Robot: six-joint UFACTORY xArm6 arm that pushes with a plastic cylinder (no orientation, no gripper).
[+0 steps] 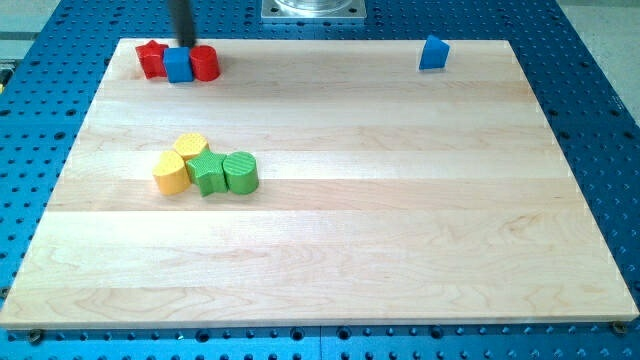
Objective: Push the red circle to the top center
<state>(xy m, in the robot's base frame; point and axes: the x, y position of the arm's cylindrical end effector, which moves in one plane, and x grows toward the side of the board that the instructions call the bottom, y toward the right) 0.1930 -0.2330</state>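
No container sits on my bench (330,250); it is a pale wooden board with visible grain, resting on a blue perforated metal plate (600,110). I count eight blocks: two red, two blue, two yellow, two green minus none — red star (150,59), blue cube (177,65) and red circle (205,63) touching in a row at the view's top left. A blue angular block (433,54) stands alone at the top right. Left of centre, two yellow rounded blocks (180,161), a green star-like block (208,174) and a green cylinder (241,172) huddle together, so eight in all. There is a pincer on this arm, seen only as the dark rod; my tip (184,46) sits just behind the blue cube, beside the red circle.
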